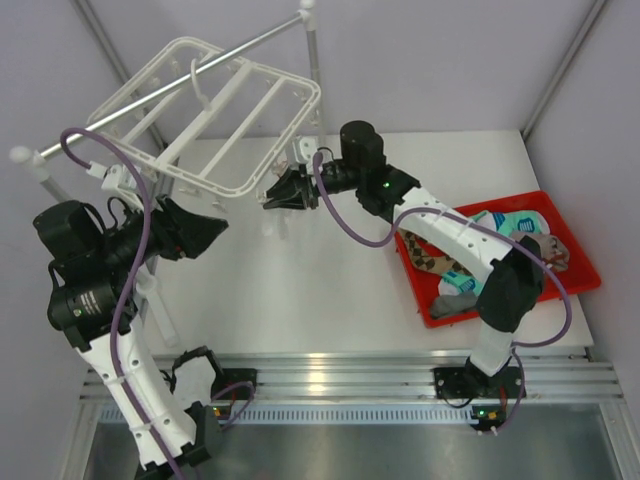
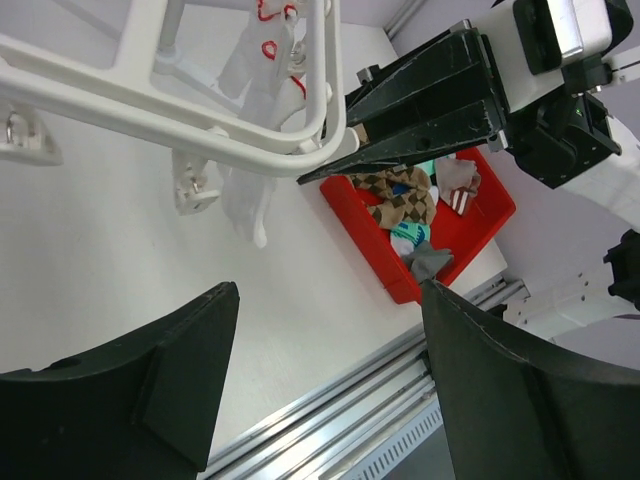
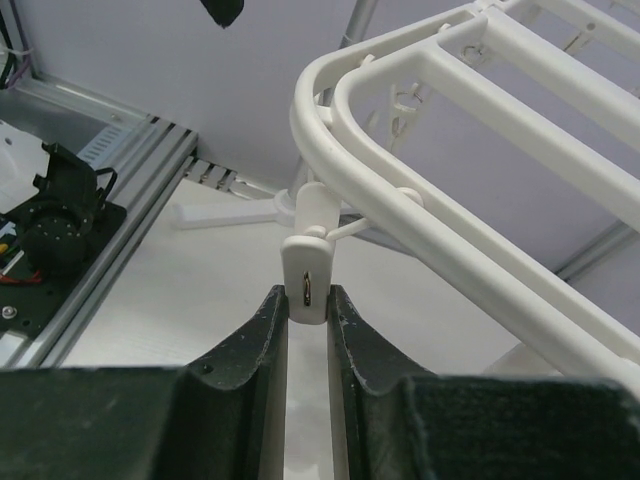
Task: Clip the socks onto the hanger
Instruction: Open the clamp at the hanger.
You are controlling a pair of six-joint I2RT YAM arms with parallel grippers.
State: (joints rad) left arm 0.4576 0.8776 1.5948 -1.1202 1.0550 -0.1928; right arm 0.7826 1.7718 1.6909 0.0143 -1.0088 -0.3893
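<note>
The white hanger (image 1: 215,105) hangs from the grey rail at the back left, with small clips under its frame. My right gripper (image 1: 283,193) is at the hanger's near right corner and is shut on a dangling white clip (image 3: 306,282); the fingertips (image 3: 270,310) press its two sides. The socks lie in the red tray (image 1: 585,262): a brown-and-tan checkered sock (image 1: 432,262), a teal-and-white sock (image 1: 515,224) and a grey sock (image 1: 458,298). They also show in the left wrist view (image 2: 400,200). My left gripper (image 1: 195,232) is open and empty, below the hanger's left part.
The grey rail (image 1: 160,95) runs on two posts across the back left. The tray stands at the table's right edge. An aluminium rail (image 1: 330,380) runs along the near edge. Grey walls close in the table.
</note>
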